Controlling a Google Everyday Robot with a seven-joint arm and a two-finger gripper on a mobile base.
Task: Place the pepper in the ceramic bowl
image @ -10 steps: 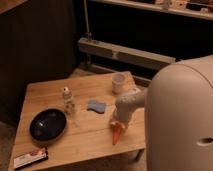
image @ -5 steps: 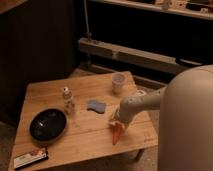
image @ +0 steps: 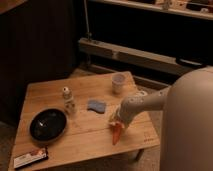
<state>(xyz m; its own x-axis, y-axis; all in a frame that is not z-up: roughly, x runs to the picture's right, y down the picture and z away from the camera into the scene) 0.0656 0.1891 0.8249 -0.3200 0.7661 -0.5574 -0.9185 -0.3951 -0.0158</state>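
- gripper (image: 119,119): I had held it over the upper end of the pepper (image: 116,133) since a second ago; whether it had closed, I could not tell.
- pepper: unmoved, on the surface (image: 90,142), near its right edge.
- bowl (image: 47,125): well apart, to the left.
- Grasp pending, I judged.

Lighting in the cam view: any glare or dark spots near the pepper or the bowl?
Camera view: dim, warm light; background nearly black. Ceramic bowl shows a faint sheen, no strong glare. Pepper reads bright orange on the lit table, under the gripper near the table's right edge.
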